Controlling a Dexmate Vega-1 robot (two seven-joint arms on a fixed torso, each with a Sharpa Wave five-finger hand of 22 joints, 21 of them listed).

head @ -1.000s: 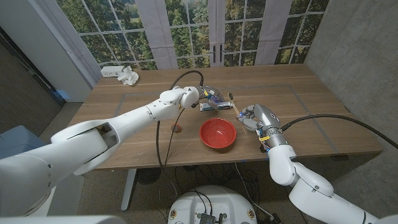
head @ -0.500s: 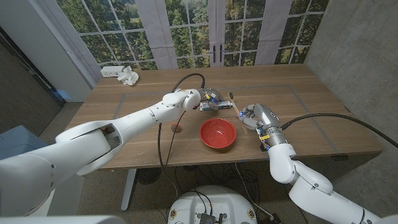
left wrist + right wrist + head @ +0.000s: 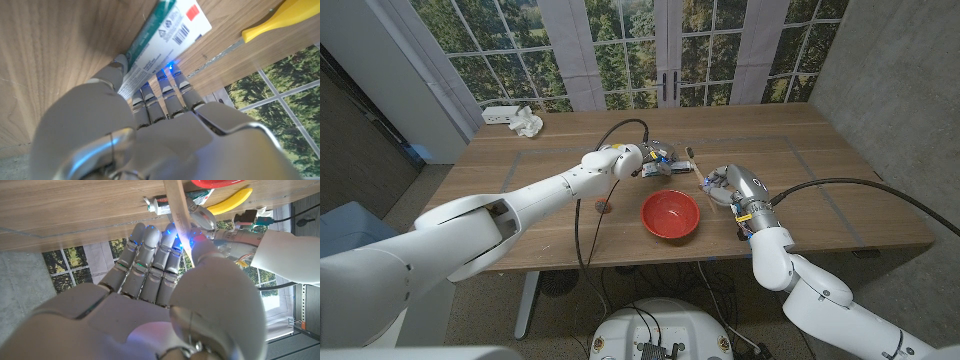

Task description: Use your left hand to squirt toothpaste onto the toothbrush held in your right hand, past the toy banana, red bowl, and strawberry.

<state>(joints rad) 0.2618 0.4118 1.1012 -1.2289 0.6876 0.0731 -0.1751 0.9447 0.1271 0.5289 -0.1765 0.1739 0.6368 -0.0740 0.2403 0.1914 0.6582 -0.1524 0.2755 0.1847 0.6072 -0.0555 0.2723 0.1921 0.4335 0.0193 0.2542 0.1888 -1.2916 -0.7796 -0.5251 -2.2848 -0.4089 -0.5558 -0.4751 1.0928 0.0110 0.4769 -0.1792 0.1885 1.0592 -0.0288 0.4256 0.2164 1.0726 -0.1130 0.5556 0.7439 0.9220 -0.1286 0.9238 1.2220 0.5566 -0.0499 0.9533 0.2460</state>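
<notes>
Toothpaste point(image 3: 165, 35) beside toy banana point(image 3: 287, 15), behind red bowl point(image 3: 670, 214)

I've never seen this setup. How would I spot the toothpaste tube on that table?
Start at the red bowl near the front middle of the wooden table. Just behind it, the robot's left hand grips the toothpaste tube. Unlike the yellow toy banana beside it, the tube is flat, white and green, with a barcode and a red patch.
</notes>
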